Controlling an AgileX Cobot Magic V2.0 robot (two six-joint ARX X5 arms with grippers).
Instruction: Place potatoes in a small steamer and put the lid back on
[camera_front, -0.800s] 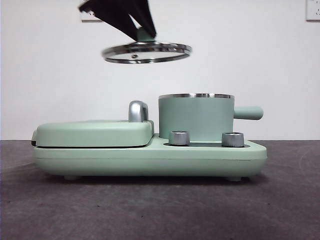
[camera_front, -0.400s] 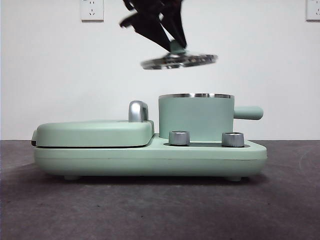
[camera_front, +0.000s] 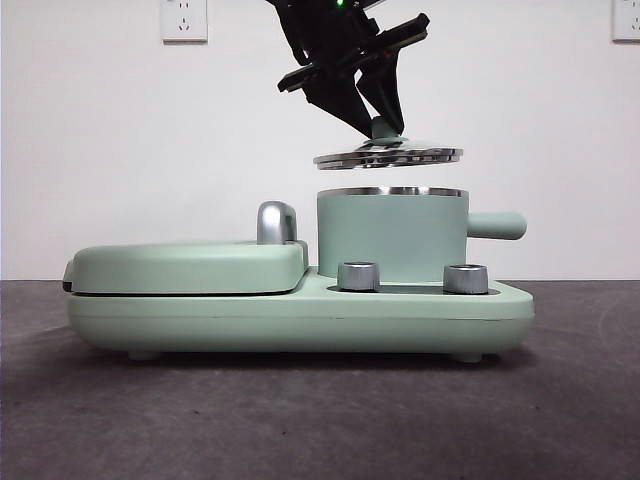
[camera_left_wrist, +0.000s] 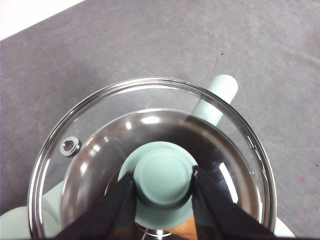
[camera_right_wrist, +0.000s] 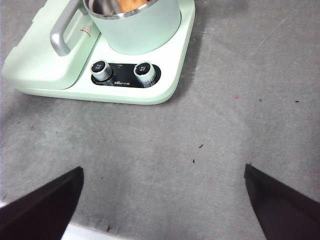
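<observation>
The glass lid (camera_front: 388, 157) hangs level just above the small steamer (camera_front: 392, 235), not touching its steel rim. My left gripper (camera_front: 380, 125) comes down from the top and is shut on the lid's mint-green knob. In the left wrist view the left gripper (camera_left_wrist: 163, 180) clamps the knob, and through the lid (camera_left_wrist: 95, 150) I see the pot's inside, its side handle (camera_left_wrist: 218, 94) and a bit of the orange-brown potato (camera_left_wrist: 181, 231). The right wrist view shows the potato (camera_right_wrist: 131, 4) inside the steamer (camera_right_wrist: 135, 30). My right gripper (camera_right_wrist: 162, 195) waits open, away from the appliance.
The steamer stands on a mint-green appliance base (camera_front: 300, 318) with two steel dials (camera_front: 359, 276) (camera_front: 465, 278). Left of it lies a closed flat griddle plate (camera_front: 190, 265) with a steel handle (camera_front: 275, 222). Grey table all around, a white wall behind.
The left gripper has carried the lid to the right and lower, from above the griddle to just over the steamer's rim.
</observation>
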